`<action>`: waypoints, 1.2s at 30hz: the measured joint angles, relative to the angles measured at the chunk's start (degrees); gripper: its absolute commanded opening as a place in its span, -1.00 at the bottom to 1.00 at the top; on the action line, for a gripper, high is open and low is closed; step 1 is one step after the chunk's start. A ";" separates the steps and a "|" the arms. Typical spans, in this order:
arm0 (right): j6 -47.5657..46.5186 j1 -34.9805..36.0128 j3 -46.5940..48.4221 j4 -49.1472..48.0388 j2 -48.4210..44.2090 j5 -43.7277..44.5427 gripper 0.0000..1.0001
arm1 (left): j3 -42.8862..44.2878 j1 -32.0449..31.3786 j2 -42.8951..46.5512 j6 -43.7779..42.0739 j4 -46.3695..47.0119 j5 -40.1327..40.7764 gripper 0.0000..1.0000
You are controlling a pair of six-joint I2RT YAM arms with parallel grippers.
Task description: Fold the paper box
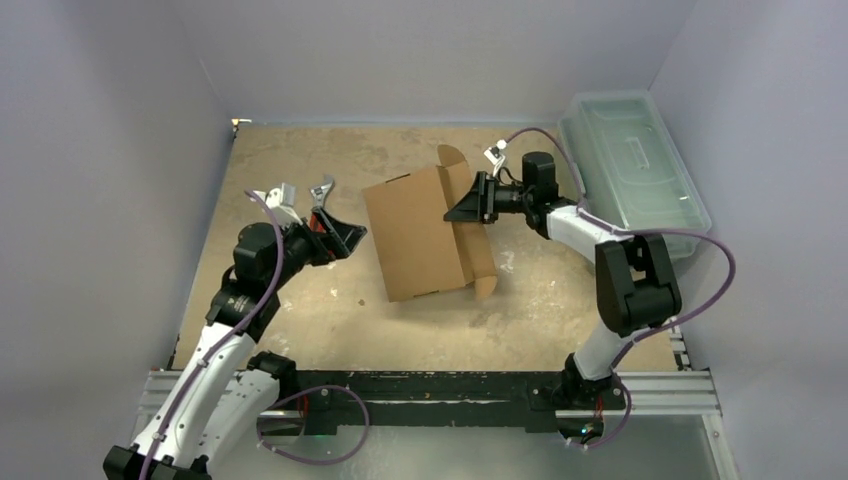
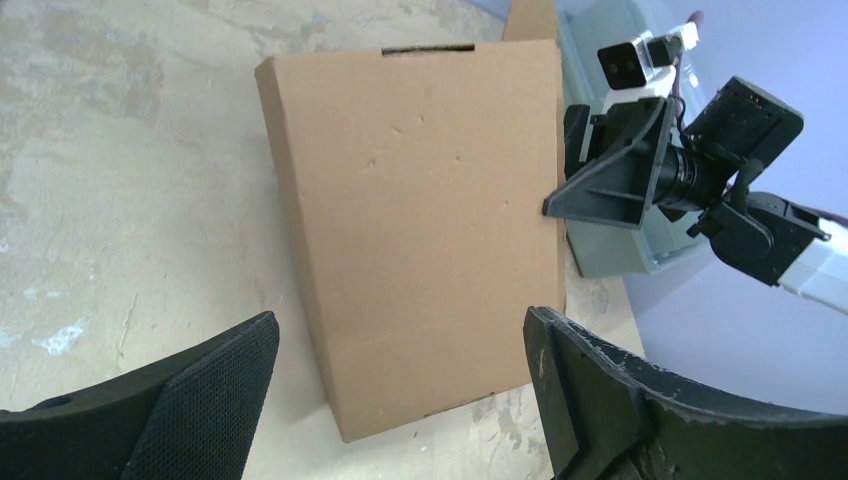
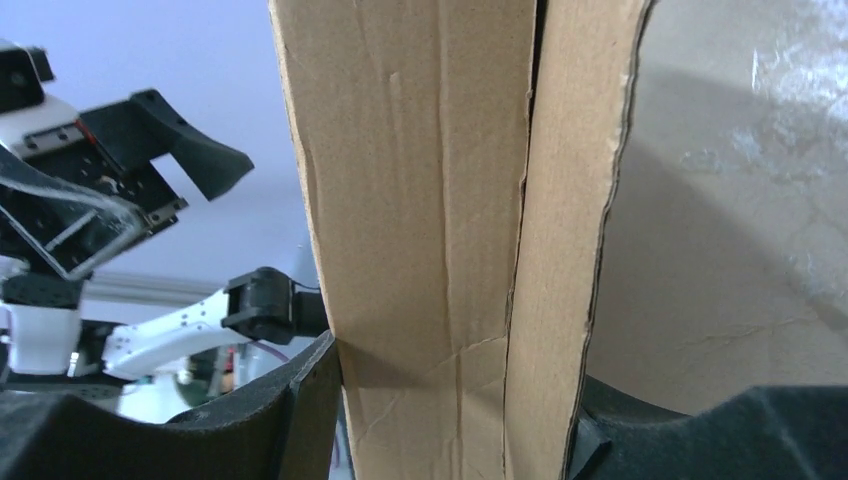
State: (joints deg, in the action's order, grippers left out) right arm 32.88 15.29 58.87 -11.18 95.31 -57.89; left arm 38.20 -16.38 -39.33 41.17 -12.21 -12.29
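Top external view: on the one worn table (image 1: 300, 300), at the centre of the frame, lies the single paper box (image 1: 415, 235), brown, with flaps standing up along its right edge. It looks light, stiff across its panels but weak at the creases, so it is probably best taken by a flap edge near a fold. One plastic bin (image 1: 640, 160) sits at upper right. Of two grippers, the right gripper (image 1: 465, 200) pinches the box's right edge, while the left gripper (image 1: 338, 235), spread wide, hangs apart at left.
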 measured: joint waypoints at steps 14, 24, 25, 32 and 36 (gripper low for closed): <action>11.54 -2.84 -0.07 -7.65 15.21 -3.08 0.09 | -9.73 0.04 -9.66 4.35 7.50 -5.05 0.82; 1.01 -3.04 5.07 3.63 18.64 3.13 0.51 | -10.34 0.11 -22.51 5.20 14.67 -7.48 0.82; -0.26 -3.04 5.16 4.57 18.64 4.24 0.53 | -10.32 0.13 -23.39 5.18 14.88 -7.54 0.82; -8.35 -3.04 6.95 12.48 18.64 10.64 0.62 | -7.93 0.15 -29.70 4.09 14.34 -7.50 0.80; -15.26 -2.99 9.01 17.46 16.72 15.54 0.67 | -5.92 0.15 -31.10 3.17 13.73 -7.43 0.79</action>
State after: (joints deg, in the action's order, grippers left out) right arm 17.63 12.29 67.88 6.28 112.03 -42.35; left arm 32.27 -16.23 -70.43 44.34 1.52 -19.73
